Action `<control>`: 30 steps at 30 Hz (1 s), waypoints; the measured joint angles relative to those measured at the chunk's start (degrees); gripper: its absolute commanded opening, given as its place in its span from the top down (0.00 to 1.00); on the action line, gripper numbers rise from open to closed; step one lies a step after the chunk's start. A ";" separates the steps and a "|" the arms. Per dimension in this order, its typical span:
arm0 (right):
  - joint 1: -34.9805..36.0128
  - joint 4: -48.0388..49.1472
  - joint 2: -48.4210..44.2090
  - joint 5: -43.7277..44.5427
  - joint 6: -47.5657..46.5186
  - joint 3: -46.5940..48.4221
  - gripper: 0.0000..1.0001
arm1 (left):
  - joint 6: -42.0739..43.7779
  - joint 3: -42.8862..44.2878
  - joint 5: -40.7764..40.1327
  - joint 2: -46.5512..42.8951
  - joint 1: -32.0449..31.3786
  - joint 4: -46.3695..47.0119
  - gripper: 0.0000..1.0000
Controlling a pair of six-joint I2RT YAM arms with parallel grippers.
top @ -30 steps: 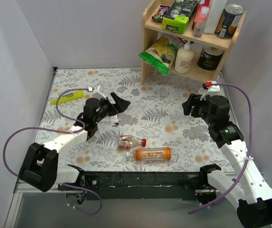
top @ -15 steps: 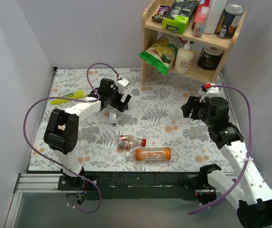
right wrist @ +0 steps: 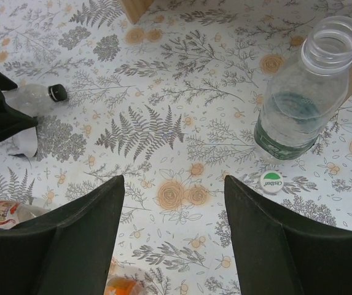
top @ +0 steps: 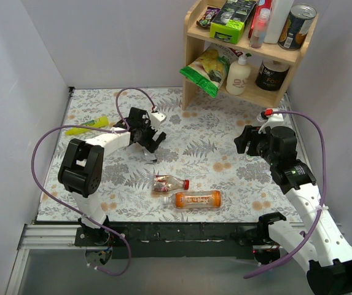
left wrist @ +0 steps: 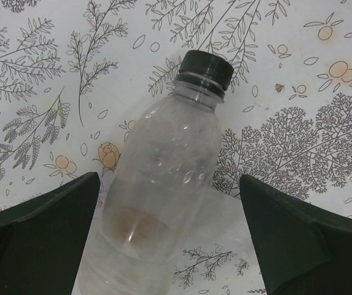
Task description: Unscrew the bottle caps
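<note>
A clear bottle [left wrist: 163, 153] with a black cap [left wrist: 205, 66] lies on the floral table. My left gripper [left wrist: 169, 239] is open, its fingers on either side of the bottle's lower body, apart from it; both show in the top view [top: 148, 142]. My right gripper [right wrist: 174, 233] is open and empty above bare table. A green-labelled bottle [right wrist: 301, 92] stands upright without a cap, its whitish cap [right wrist: 272, 182] beside it. A reddish-labelled bottle [top: 168, 183] with a red cap [top: 187, 183] and an orange bottle [top: 197, 199] lie near the front edge.
A wooden shelf [top: 249, 52] at the back right holds tins, a white pump bottle [top: 238, 75] and snack bags. A yellow-green packet [top: 86, 126] lies at the far left. Walls close in the left, back and right sides.
My left arm has come down to the black-capped bottle and now straddles it. The right arm has hardly moved.
</note>
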 measured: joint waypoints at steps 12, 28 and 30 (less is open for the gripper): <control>0.00 -0.72 -1.49 -1.75 1.20 0.07 0.29 | -2.78 -0.04 -4.07 0.50 -0.83 -2.23 0.24; 4.37 -1.70 3.54 -8.15 3.50 6.05 0.36 | -14.67 -0.94 -12.66 -5.27 -7.23 -2.56 0.39; 6.16 -1.11 4.61 -9.42 5.07 7.87 0.35 | -16.41 -4.26 -12.33 -13.27 -8.74 0.50 0.38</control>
